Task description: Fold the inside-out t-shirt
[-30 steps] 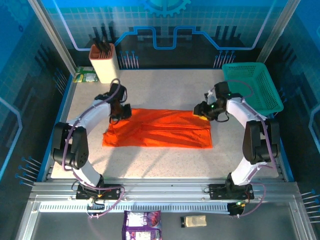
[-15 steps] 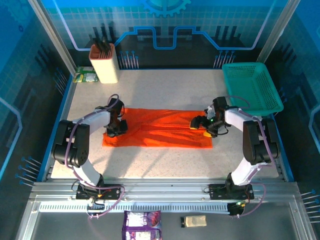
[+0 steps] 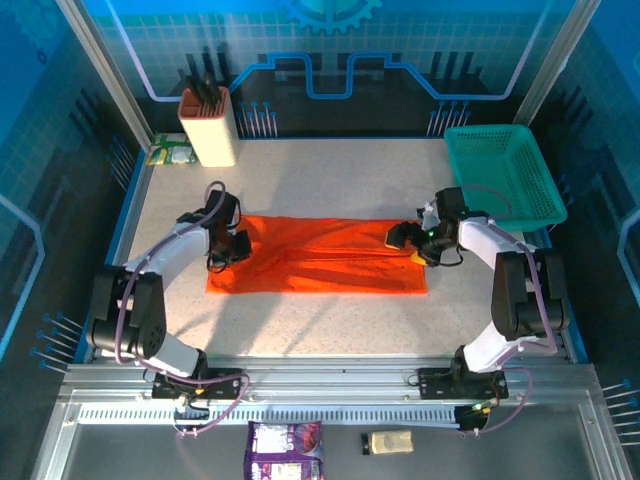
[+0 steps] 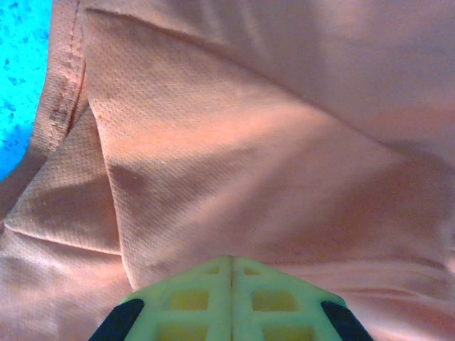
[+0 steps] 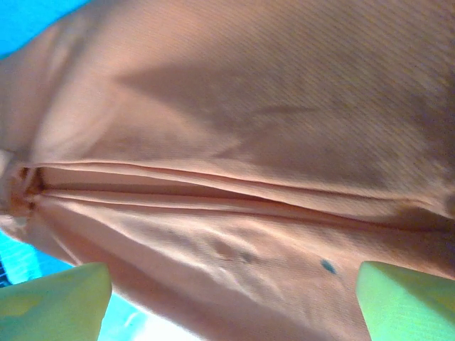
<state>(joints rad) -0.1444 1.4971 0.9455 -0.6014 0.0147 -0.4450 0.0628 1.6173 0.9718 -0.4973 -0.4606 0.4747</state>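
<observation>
A bright orange-red cloth t-shirt (image 3: 320, 270) lies flat as a long rectangle across the middle of the pale speckled table (image 3: 330, 180). The left gripper (image 3: 226, 250) sits low over the shirt's left end, toward its far edge. The right gripper (image 3: 403, 238) sits low over the right end, also toward the far edge. A teal-green plastic mesh basket (image 3: 505, 175) stands at the far right corner. A beige holder of dark-handled tools (image 3: 208, 135) stands far left, with a green packet (image 3: 170, 153) just beside it.
</observation>
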